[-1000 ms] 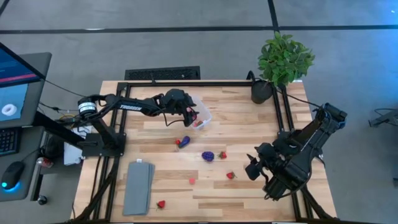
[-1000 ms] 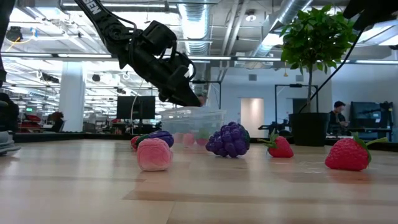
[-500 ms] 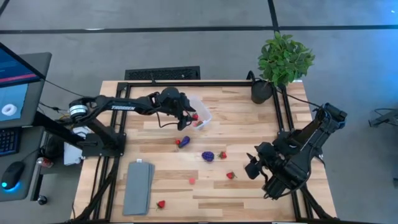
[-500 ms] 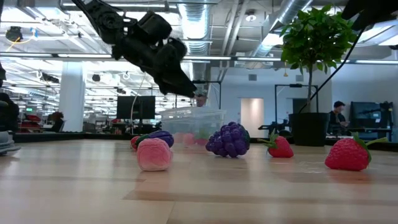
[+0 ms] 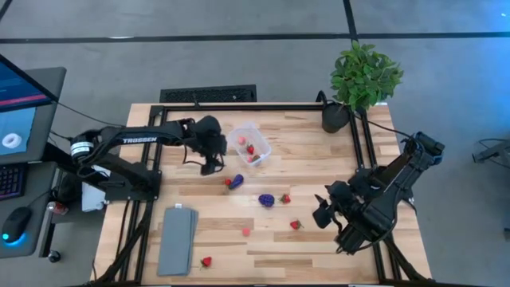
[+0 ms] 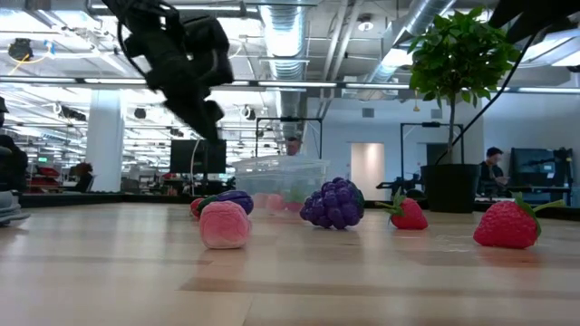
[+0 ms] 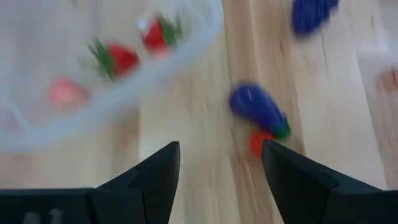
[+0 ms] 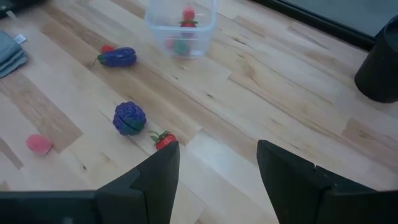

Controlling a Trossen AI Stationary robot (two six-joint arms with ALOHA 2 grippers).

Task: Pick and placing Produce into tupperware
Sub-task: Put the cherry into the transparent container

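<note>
Tupperware [image 5: 249, 144] just beside open, empty left fingers [image 5: 209, 168]; apart.

Open tool [image 7: 219, 163] left of eggplant [image 7: 258, 110]

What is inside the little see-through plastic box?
The clear rectangular plastic tub holds two red toy strawberries with green tops and a small pink piece. Nothing covers them from above; the lower pictures only blur them.

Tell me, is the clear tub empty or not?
Not empty. The tupperware has no lid and holds two red strawberries and a pink piece.
</note>
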